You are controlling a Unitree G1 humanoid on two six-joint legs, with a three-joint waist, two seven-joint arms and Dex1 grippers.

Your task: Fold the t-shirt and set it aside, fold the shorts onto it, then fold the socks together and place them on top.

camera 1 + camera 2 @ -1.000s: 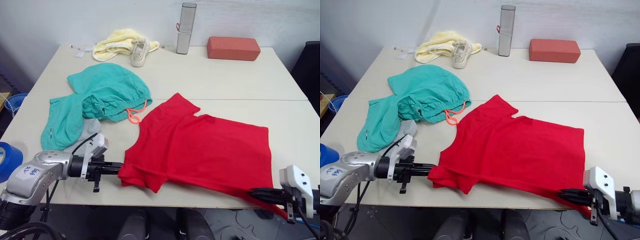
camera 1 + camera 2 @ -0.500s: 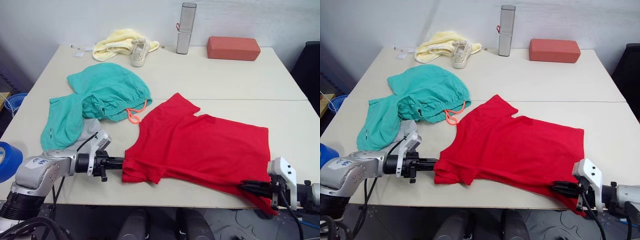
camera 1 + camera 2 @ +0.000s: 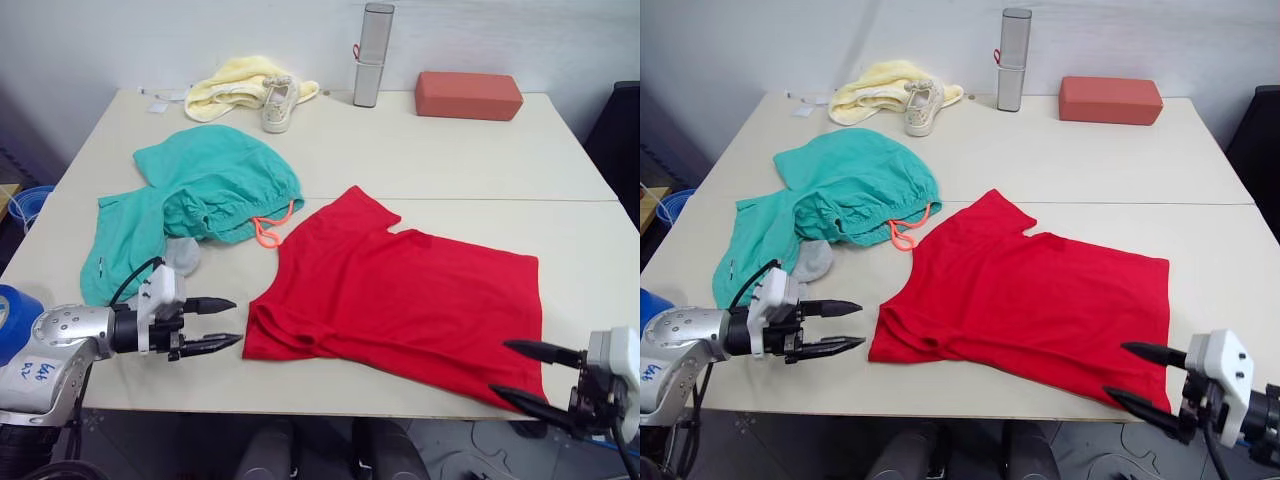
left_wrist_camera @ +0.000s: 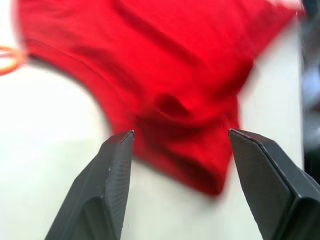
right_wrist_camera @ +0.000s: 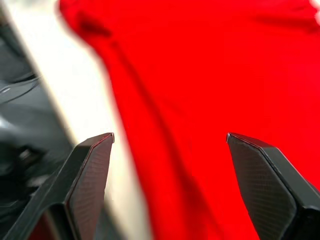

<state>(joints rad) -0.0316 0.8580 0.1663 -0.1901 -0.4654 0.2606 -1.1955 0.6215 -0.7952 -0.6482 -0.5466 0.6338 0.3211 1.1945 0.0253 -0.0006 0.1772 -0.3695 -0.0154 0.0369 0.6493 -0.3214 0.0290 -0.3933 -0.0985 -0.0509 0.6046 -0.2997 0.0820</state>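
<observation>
Both hands I see gaping and empty. Left hand sits just off the rumpled sleeve of the red t-shirt, spread across the bench; right hand flanks its hem corner.

Red t-shirt spread flat toward near right part of cream table, hem corner at near edge, sleeve bunched at its left end. Teal shorts heaped toward left edge, coral drawstring trailing toward shirt. Grey sock touching shorts' near side. Left gripper near front edge, fingers spread, tips just short of bunched sleeve. Right gripper off near right corner, fingers parted, beside hem corner. Along far edge: yellow cloth with beige sneaker against it, grey cylinder upright, red-brown block.
</observation>
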